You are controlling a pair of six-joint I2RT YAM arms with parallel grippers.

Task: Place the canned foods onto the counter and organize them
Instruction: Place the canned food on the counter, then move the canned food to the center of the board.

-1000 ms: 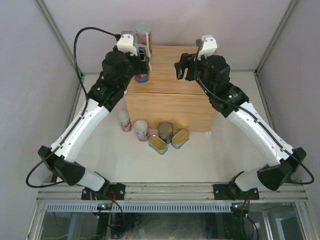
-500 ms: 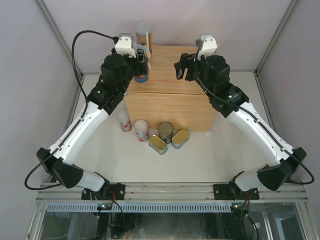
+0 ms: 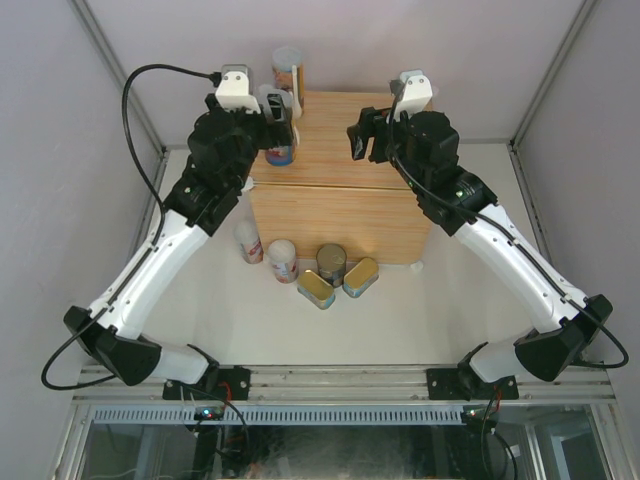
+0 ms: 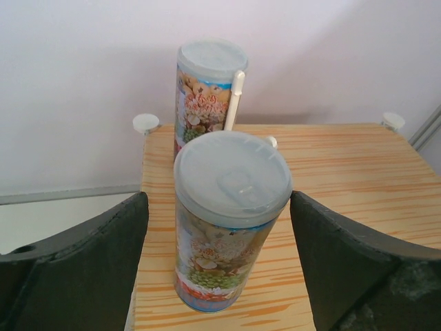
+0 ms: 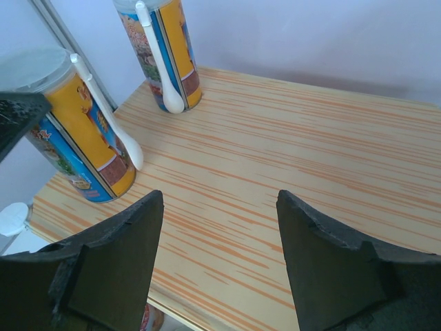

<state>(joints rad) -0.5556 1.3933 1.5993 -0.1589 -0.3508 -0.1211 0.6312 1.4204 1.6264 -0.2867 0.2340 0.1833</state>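
The wood-grain counter (image 3: 340,210) bears two tall white-lidded cans at its left edge: one at the back corner (image 3: 287,68) and a nearer one (image 3: 281,152). My left gripper (image 3: 274,112) is open, its fingers standing clear on either side of the nearer can (image 4: 231,221), which stands upright on the counter (image 4: 344,179). The back can (image 4: 207,89) is behind it. My right gripper (image 3: 362,135) is open and empty over the counter top (image 5: 289,152); both cans show in its view, the back one (image 5: 162,55) and the nearer one (image 5: 76,131).
In front of the counter on the white table stand two more tall cans (image 3: 248,240) (image 3: 283,260), a dark can (image 3: 331,263) and two flat gold tins (image 3: 316,290) (image 3: 361,277). Walls close in left, right and behind.
My left arm has moved only a little, its fingers still on either side of the nearer can, which stays on the counter. The right arm has not moved.
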